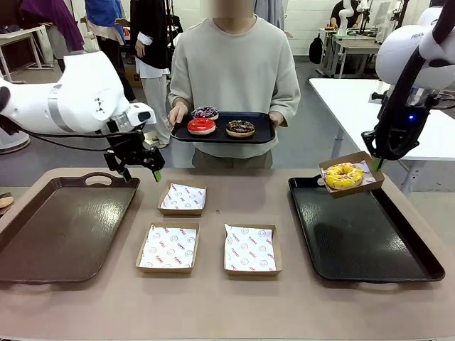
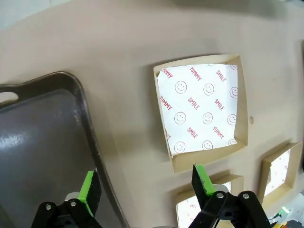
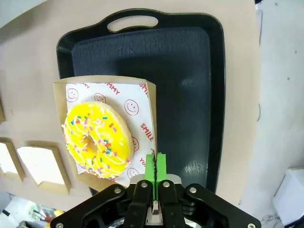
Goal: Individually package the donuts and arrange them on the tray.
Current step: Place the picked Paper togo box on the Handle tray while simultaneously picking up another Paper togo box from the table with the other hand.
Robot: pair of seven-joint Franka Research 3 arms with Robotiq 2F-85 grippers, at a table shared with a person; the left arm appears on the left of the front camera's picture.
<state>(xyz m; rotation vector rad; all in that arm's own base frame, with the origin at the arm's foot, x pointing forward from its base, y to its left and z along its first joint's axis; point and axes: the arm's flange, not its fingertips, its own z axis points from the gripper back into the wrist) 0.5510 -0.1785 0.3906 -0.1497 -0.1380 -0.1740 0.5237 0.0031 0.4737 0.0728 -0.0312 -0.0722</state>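
My right gripper (image 1: 376, 165) is shut on the edge of a brown cardboard box (image 1: 370, 170) that carries the yellow-iced donut (image 1: 343, 175), hanging above the far end of the black tray (image 1: 362, 241). The right wrist view has the gripper (image 3: 155, 167) pinching the box wall (image 3: 151, 109) beside the yellow donut (image 3: 97, 140), over the black tray (image 3: 190, 71). Across the table a person holds a small black tray (image 1: 263, 128) with the red donut (image 1: 201, 126), chocolate donut (image 1: 240, 128) and purple-dark donut (image 1: 205, 112). Open and holding nothing, my left gripper (image 1: 142, 172) hovers by the brown tray's far right corner.
Three paper-lined boxes lie on the table's middle: one farther (image 1: 183, 198), two nearer (image 1: 168, 248) (image 1: 250, 249). A brown tray (image 1: 57, 227) lies at the left. In the left wrist view the open gripper (image 2: 145, 187) hangs between the brown tray's rim (image 2: 90, 133) and a lined box (image 2: 202, 109).
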